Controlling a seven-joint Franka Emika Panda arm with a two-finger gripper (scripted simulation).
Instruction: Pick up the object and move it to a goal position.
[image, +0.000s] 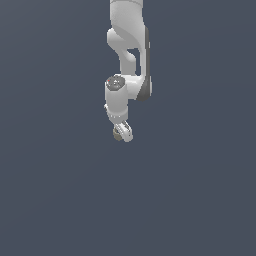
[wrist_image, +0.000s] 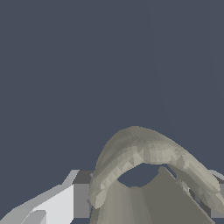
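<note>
- here, the white arm (image: 127, 60) hangs down from the top of the exterior view against a plain slate-blue ground (image: 200, 175).
- the gripper (image: 121, 133) sits at the arm's lower end, its fingers (wrist_image: 52, 203) clamped on the object (image: 118, 134).
- the object, a tan ring (wrist_image: 144, 157) with a hollow centre, fills the wrist view right at the fingers.
- no writing or labels can be read; a small red dot (image: 109, 80) shows on the wrist joint above the gripper.
</note>
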